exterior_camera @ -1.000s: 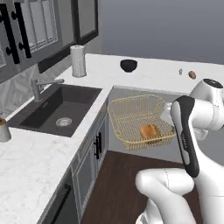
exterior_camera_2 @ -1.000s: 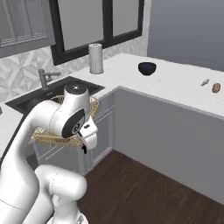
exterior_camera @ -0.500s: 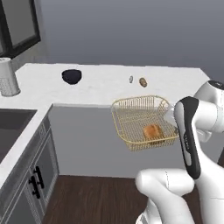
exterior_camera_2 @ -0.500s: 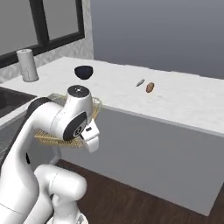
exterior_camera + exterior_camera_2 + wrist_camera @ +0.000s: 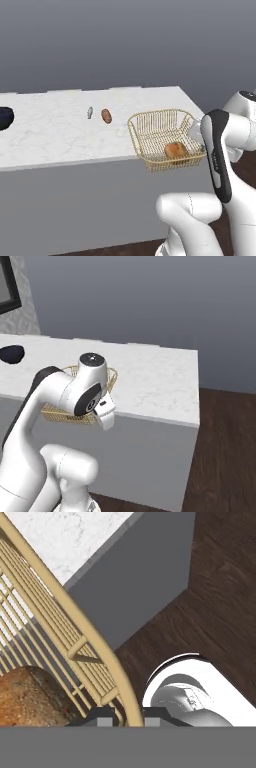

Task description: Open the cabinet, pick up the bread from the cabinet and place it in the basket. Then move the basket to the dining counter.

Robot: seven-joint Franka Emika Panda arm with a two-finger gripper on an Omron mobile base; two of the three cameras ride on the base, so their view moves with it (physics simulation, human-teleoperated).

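The gold wire basket (image 5: 161, 131) hangs in the air by the near right corner of the dining counter (image 5: 55, 137), partly over its marble top. The golden-brown bread (image 5: 175, 150) lies inside it near the front right. My gripper (image 5: 129, 716) is shut on the basket's rolled rim (image 5: 85, 632), with one fingertip on each side of the wire. In the hand view the bread (image 5: 30, 697) sits at the lower left on the mesh. In the right base view the basket (image 5: 113, 379) peeks out from behind my arm. The cabinet is out of view.
A darker brown roll (image 5: 106, 116) and a small grey object (image 5: 90, 112) lie on the counter left of the basket. A black bowl (image 5: 12, 353) sits farther left. The counter ends at the right, with dark wood floor (image 5: 225, 446) beyond it.
The whole view has swung right with the base: sink, worktop and paper roll left the picture and the dining counter now faces me. The basket with the bread stayed in my shut gripper.
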